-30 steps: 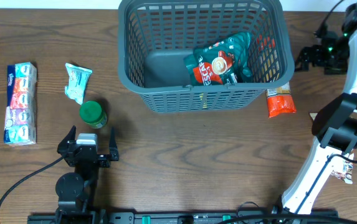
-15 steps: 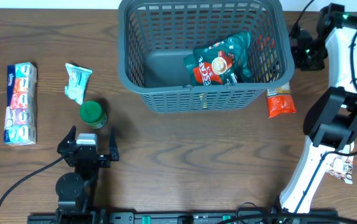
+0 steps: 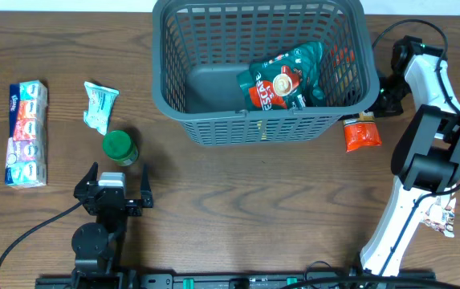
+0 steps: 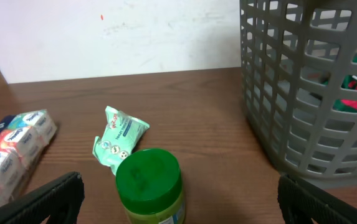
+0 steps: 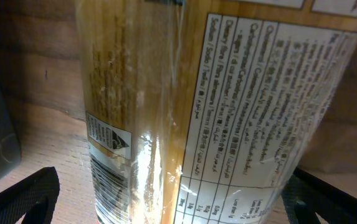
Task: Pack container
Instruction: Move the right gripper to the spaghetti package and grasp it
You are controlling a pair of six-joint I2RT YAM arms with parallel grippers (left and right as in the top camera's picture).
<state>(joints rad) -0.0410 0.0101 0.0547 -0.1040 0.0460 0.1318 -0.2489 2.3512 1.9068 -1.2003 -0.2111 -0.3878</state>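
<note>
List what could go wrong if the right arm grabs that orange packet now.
1. The orange packet lies close against the container corner, so the open right gripper may knock or snag the lattice wall.
2. In the right wrist view the wrapper looks glossy, so it may slip from the grip.

The table (image 3: 254, 201) is finished in brown wood grain with a low sheen. The container (image 3: 254, 128) is moulded in matt grey plastic. Glossy, crinkled clear film is seen on the orange packet (image 5: 228, 112), smooth green plastic on the jar lid (image 4: 148, 176), and shiny wrap on the tissue packs (image 3: 27, 132)
</note>
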